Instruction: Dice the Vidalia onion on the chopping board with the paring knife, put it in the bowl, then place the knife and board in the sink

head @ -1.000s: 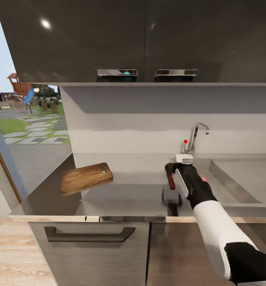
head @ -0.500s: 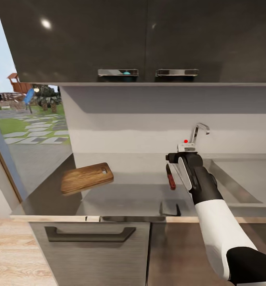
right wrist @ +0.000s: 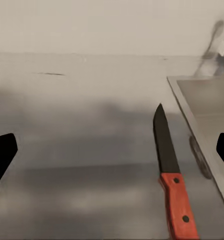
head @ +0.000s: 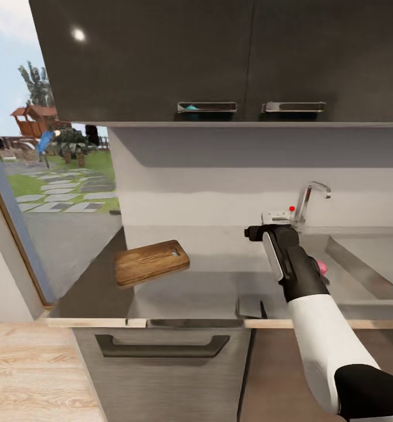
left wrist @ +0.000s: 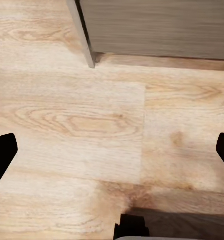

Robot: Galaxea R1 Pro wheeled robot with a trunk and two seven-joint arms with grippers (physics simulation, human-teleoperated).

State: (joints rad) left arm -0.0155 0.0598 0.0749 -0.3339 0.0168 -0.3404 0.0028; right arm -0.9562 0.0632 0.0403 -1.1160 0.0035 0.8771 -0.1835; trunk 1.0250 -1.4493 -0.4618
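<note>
Where head view hides it, paring knife (flat on countertop)

You've got the chopping board flat on the countertop, left side, well apart from the sink at right. Paring knife lies flat on the countertop just beside the sink rim, blade pointing far. Pink onion peeks out behind your arm.

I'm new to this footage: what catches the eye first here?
The right arm's tool hangs over the grey countertop, open, with the red-handled paring knife lying on the worktop below it beside the sink. Off to the left sits the brown chopping board.
</note>
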